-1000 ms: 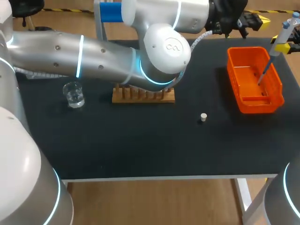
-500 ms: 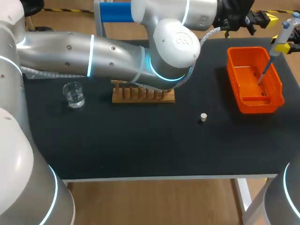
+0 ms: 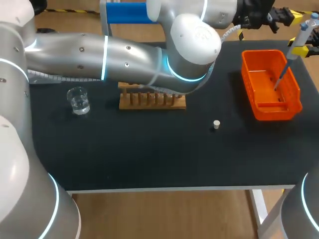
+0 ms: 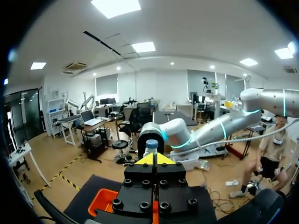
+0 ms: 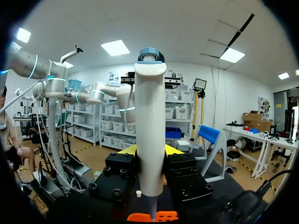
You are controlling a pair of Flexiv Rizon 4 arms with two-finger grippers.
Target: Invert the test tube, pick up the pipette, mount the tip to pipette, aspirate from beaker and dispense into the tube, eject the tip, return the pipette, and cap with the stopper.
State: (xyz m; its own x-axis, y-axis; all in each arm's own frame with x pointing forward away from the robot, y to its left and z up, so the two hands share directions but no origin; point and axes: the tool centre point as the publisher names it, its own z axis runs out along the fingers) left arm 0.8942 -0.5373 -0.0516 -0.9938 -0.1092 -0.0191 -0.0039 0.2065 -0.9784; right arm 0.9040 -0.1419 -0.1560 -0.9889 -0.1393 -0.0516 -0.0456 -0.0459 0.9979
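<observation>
A white, blue-capped pipette ending in a thin tip is being gripped by the right fingers over the orange bin; the left fingers are being pressed together, empty.

The pipette, white-bodied with a blue-grey cap, is clamped between the fingers of the right gripper over the far right corner of the table. It leans slightly, its thin lower end pointing down into the orange bin. A small white stopper stands alone on the table, left of the bin and apart from it. The glass beaker holds clear liquid and stands upright, left of the wooden rack.
</observation>
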